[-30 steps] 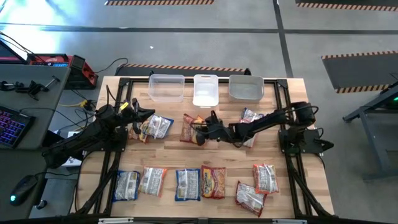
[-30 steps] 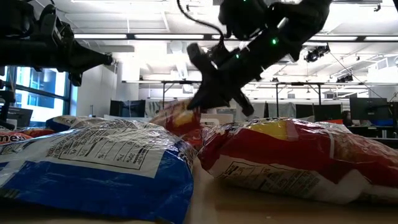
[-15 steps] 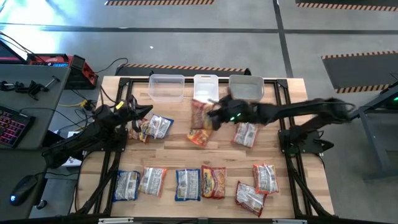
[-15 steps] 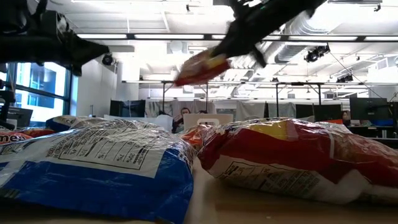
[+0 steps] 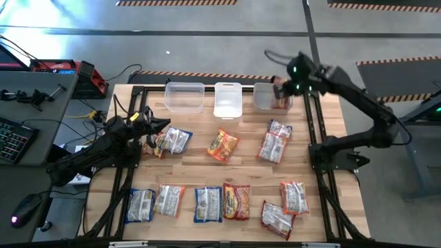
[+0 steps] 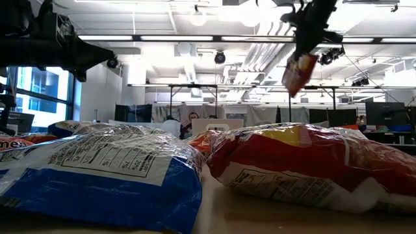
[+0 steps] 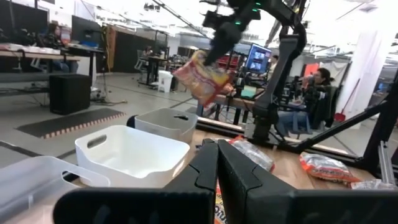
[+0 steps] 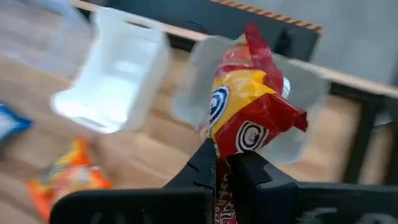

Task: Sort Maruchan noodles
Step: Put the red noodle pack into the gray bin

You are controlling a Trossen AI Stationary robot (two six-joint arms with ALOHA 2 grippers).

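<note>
My right gripper (image 5: 284, 87) is raised over the far-right clear bin (image 5: 270, 100), shut on a red-and-yellow Maruchan noodle packet (image 8: 249, 106). That packet also shows hanging in the low view (image 6: 299, 70) and in the left wrist view (image 7: 203, 77). My left gripper (image 5: 156, 124) hovers shut at the table's left, holding nothing, beside a blue-and-white packet (image 5: 172, 140). An orange packet (image 5: 222, 145) and a pink-and-white one (image 5: 273, 145) lie flat mid-table. Several more packets lie in a row along the near edge (image 5: 207, 204). My right gripper pinches one end of the red-and-yellow packet (image 8: 225, 147) between its two fingers, coming at it from above and slanting down. The packet hangs below the fingers, crumpled, lifted clear above the bin, with its crimped free end (image 8: 253, 36) pointing away from the gripper.
Three bins stand in a row at the far edge: left (image 5: 185, 97), middle (image 5: 228, 100) and the right one. A black frame runs around the wooden table (image 5: 207, 172). A desk with a keyboard (image 5: 14, 138) stands off the table's left side.
My right gripper has risen from the table's middle and swung toward the far-right corner, tipping to point more steeply down. It carried the red-and-yellow packet up off the table to above the far-right bin. My left gripper has stayed in place.
</note>
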